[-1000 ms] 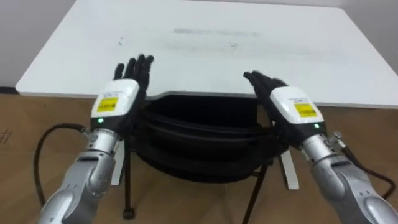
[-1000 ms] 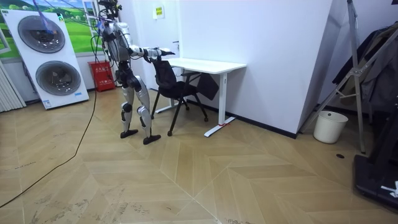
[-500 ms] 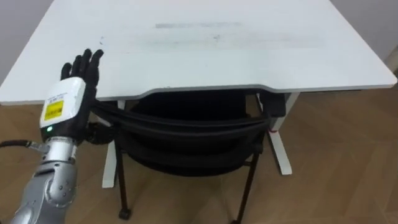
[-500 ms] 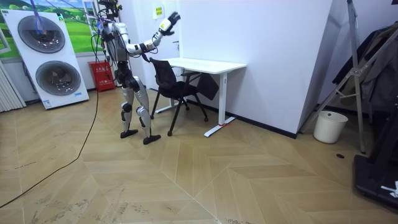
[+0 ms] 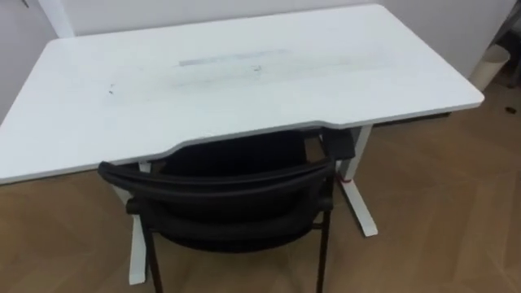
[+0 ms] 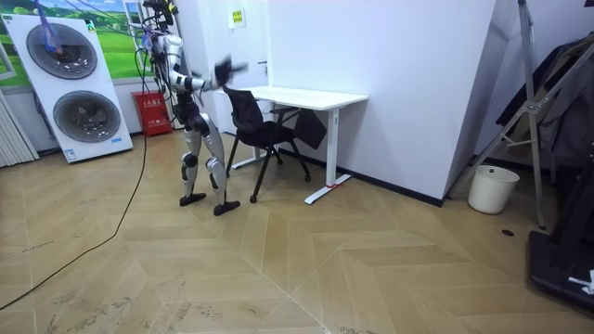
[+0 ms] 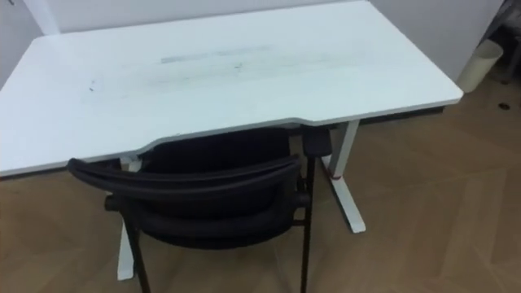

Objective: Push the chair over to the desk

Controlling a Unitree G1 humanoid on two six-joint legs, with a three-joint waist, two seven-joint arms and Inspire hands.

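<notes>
One hand (image 6: pixel 225 67) shows in the room view as a dark blur at shoulder height, held out in front of the robot on a bent arm above the chair's back. Whether its fingers are spread or curled I cannot tell, nor which of the two hands it is. It is clear of the chair. The robot stands upright on the wooden floor (image 5: pixel 423 212), just behind the chair and facing the desk.

The chair (image 5: pixel 228 191) is black, with a broad back that bows into a curve, a rounded padded top rail and thin dark metal legs. Its seat sits under the front edge of the desk (image 5: pixel 244 73), and its back stands just outside that edge.

The desk top is smooth, matte white and rectangular, with rounded corners and a shallow curved scoop cut into the near edge right above the chair. Faint grey smudges run across its middle. White flat-footed legs carry it. The floor is pale brown parquet laid in a herringbone pattern. A white round bin (image 6: pixel 487 188) stands by the wall, well apart from the desk.
</notes>
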